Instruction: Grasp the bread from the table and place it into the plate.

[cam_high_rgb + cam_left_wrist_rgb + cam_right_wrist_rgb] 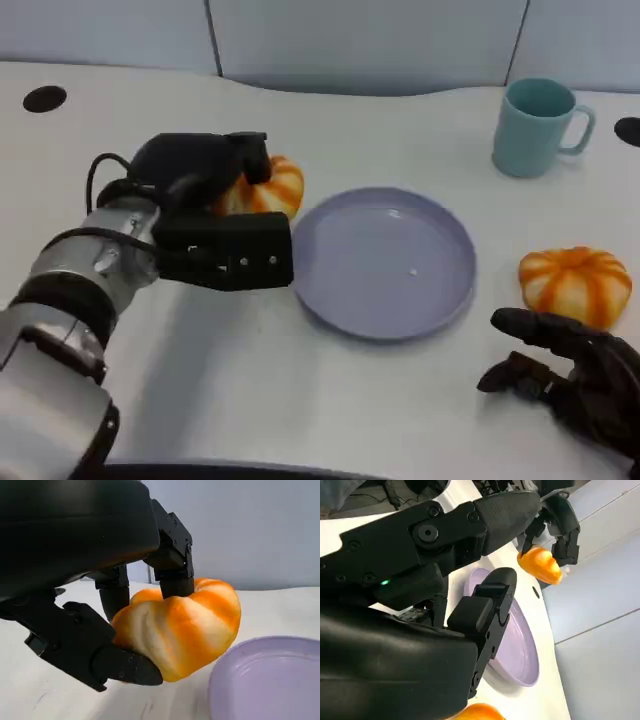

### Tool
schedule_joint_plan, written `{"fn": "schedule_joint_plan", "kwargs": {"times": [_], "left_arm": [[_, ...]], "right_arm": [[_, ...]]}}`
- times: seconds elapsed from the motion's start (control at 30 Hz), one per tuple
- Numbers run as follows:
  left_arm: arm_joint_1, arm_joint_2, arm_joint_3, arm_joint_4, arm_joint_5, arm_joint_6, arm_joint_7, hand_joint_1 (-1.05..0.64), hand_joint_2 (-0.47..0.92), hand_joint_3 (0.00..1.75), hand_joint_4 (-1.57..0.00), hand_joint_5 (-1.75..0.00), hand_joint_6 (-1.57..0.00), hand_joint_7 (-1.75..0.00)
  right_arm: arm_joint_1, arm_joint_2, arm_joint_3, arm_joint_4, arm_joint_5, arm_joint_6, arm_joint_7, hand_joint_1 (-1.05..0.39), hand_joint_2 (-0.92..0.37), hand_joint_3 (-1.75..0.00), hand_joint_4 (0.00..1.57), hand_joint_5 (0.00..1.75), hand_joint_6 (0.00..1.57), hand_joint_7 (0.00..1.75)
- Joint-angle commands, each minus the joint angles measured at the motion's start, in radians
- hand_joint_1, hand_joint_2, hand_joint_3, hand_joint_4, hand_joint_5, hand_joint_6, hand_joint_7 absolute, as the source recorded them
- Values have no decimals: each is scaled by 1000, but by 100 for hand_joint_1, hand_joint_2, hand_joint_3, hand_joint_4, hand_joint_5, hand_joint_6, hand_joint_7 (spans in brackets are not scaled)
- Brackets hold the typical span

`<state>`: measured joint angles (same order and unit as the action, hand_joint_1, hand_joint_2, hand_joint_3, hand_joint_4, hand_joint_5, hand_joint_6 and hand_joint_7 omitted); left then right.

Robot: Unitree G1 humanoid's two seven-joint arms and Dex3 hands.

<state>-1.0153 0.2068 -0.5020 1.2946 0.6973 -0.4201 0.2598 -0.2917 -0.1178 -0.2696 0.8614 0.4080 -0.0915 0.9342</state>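
Bread count: two orange-and-white striped pumpkin-shaped buns. First bun (268,188) gripped in left hand (205,205), fingers (172,555) clamped over top, thumb under, lifted off white table (300,400), just beside left rim of round lilac plate (385,262). Second bun (574,283) lies on table right of plate, apart from it. Right hand (570,375) rests near second bun, fingers apart, holding nothing. One teal mug (538,125) far right, upright.
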Motion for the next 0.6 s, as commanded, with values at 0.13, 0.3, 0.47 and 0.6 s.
{"fn": "schedule_joint_plan", "kwargs": {"times": [0.13, 0.3, 0.47, 0.6], "left_arm": [[-52, -26, -16, -17, 10, -22, 19, -18, 69, 96, -87, -175, -65, -175], [-61, -38, -22, -17, 10, -35, 16, -19, 67, 100, -87, -175, -65, -175], [-75, -73, -42, -25, 21, -45, 42, -19, 64, 101, -87, -175, -66, -175], [-84, -90, -57, -28, 28, -53, 41, -20, 62, 103, -87, -175, -65, -175]], "right_arm": [[25, 0, 6, -2, -4, 19, -17, -41, -92, -8, 55, 111, 97, 2], [33, 1, 12, -26, -6, 38, -34, -42, -92, -6, 55, 111, 97, 2], [32, -1, 13, -21, -2, 38, -22, -41, -92, -8, 55, 111, 96, 2], [30, -1, 13, -16, -3, 34, -18, -41, -92, -8, 55, 112, 96, 2]]}}
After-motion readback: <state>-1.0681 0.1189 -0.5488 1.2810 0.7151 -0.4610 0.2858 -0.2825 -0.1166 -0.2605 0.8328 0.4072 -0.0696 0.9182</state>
